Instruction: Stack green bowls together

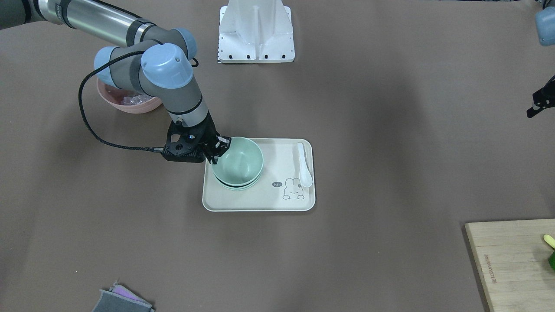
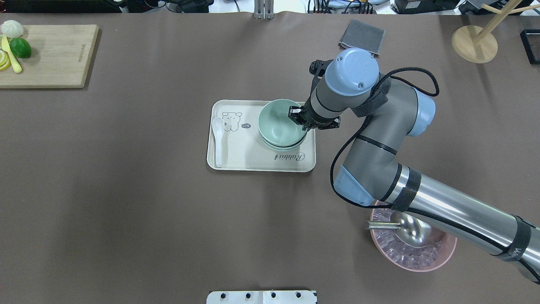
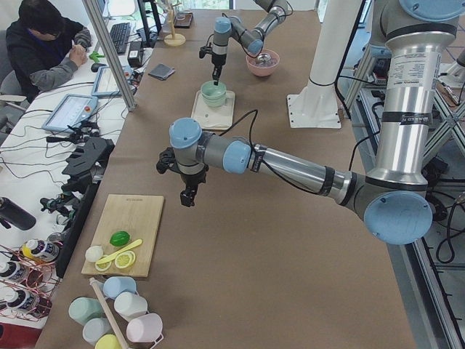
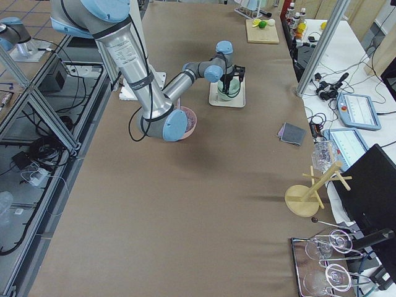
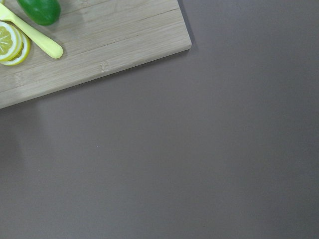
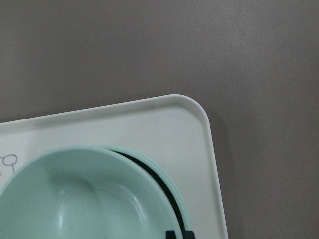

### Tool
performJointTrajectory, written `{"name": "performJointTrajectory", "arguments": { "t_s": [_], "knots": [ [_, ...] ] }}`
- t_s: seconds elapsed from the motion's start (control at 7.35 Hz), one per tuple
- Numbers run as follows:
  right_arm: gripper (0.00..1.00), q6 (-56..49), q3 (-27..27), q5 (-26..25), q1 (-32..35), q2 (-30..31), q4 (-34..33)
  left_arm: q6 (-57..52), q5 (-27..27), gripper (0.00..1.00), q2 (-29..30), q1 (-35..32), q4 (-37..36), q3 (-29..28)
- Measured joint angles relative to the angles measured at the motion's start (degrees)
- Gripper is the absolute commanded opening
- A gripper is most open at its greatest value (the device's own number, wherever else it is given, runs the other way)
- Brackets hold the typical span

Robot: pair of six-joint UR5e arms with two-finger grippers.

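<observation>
- Surface: table under a plain brown covering (image 2: pixel 126 202). A person (image 3: pixel 42 51) sat at a desk alongside it.
- Cream rectangular plastic tray with a rabbit drawing (image 2: pixel 247 150) lay near the table's middle.
- Three pale mint-green round matte bowls (image 2: pixel 280 126) sat together on the tray, at the end nearer the right arm.
- Top bowl (image 1: pixel 238 161) sat offset over the stacked rims of the other two (image 1: pixel 236 187), with a dark crescent gap beneath it.
- Right gripper (image 1: pixel 219 151) pointed down at the top bowl's rim, on the side facing the pink bowl. Its fingers looked clamped on that rim.
- Right wrist view: only the tips of both fingers (image 6: pixel 179 234) showed at the bottom edge, against the top bowl's rim.
- White ceramic spoon (image 2: pixel 217 139) lay along the tray's opposite end, apart from the bowls.
- Larger pink bowl (image 2: pixel 438 261) with clear cubes and a metal scoop (image 2: pixel 407 230) stood off the tray, partly under the right arm.
- Left gripper (image 3: pixel 188 195) hung over bare table, well apart from the tray. Could not tell how its jaws stood.
- Left wrist view: a corner of the pale wooden cutting board (image 5: pixel 99 55), with a lime (image 5: pixel 40 9), lemon slices (image 5: pixel 11 44) and a yellow plastic knife (image 5: pixel 35 36).
- Grey cloth pad (image 2: pixel 361 36) lay at the table's far edge.
</observation>
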State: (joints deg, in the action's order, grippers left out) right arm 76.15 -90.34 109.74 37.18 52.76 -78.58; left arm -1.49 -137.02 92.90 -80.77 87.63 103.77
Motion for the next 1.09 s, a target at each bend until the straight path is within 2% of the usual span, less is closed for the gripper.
{"name": "performJointTrajectory", "arguments": {
  "t_s": [0.68, 0.82, 0.95, 1.09],
  "knots": [
    [0.00, 0.05, 0.07, -0.41, 0.00, -0.02, -0.07, 0.00, 0.00, 0.98, 0.00, 0.00, 0.00, -0.23],
    [0.21, 0.05, 0.07, -0.41, 0.00, -0.02, -0.03, 0.00, 0.00, 0.98, 0.00, 0.00, 0.00, -0.22],
    [0.99, 0.05, 0.08, -0.43, 0.00, -0.02, -0.01, 0.00, 0.00, 0.98, 0.02, 0.00, 0.00, -0.19],
    [1.00, -0.05, 0.10, -1.07, -0.15, -0.02, -0.02, 0.00, 0.00, 0.98, 0.05, 0.00, 0.00, -0.16]
  ]
}}
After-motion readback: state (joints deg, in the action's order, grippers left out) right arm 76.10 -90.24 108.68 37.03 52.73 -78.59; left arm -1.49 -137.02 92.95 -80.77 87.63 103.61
